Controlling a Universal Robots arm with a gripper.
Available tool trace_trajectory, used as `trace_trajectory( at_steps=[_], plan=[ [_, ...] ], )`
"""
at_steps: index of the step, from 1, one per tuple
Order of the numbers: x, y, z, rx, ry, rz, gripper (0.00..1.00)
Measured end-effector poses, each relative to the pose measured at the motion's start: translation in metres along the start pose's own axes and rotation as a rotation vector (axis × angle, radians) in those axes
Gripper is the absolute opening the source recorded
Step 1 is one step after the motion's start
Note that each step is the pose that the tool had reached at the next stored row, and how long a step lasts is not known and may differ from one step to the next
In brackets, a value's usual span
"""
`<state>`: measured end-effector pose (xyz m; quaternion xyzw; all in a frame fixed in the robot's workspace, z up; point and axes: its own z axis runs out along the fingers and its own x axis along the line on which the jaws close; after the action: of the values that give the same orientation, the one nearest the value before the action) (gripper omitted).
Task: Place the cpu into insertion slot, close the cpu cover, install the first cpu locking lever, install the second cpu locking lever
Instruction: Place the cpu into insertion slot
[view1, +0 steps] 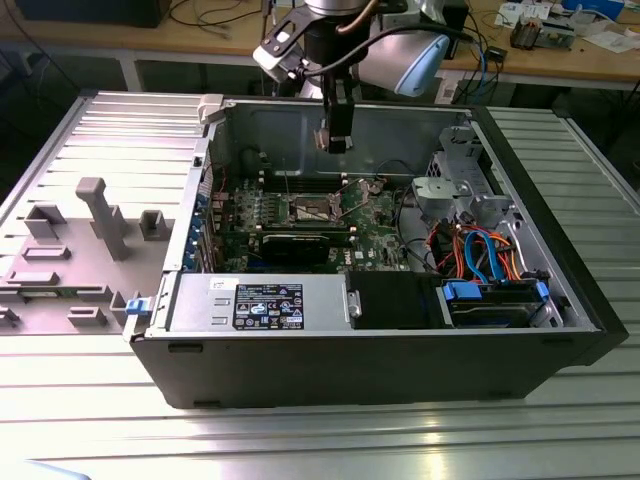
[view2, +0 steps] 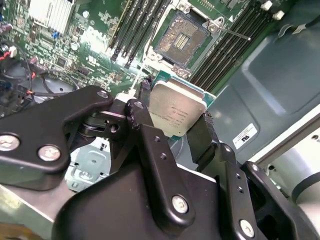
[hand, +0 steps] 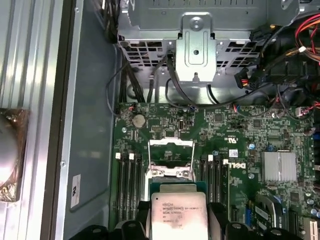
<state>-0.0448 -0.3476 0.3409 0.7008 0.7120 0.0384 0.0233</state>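
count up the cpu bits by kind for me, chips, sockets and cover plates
silver-grey square cpu chip: 1
square insertion slot with dark centre and silver rim, empty: 1
thin silver metal cpu cover frame, swung open: 1
total: 3

Open computer case (view1: 350, 370) on slatted table (view1: 300, 440); grey fixture (view1: 100, 215) beside.

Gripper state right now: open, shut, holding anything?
Gripper: shut on the cpu, held clear of the insertion slot.
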Motion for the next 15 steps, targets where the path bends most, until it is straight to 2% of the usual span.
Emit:
trace_trajectory(
  at_steps=[3, 8, 10, 15],
  plan=[
    [0.0, -0.0001, 0.0014, -0.0011, -0.0051, 0.058, 0.54],
    [0.0, -0.0002, 0.0023, -0.0025, -0.0103, 0.118, 0.54],
    [-0.0001, -0.0003, 0.0026, -0.0032, -0.0138, 0.157, 0.54],
    [0.0, -0.0003, 0.0031, -0.0035, -0.0148, 0.169, 0.54]
  ],
)
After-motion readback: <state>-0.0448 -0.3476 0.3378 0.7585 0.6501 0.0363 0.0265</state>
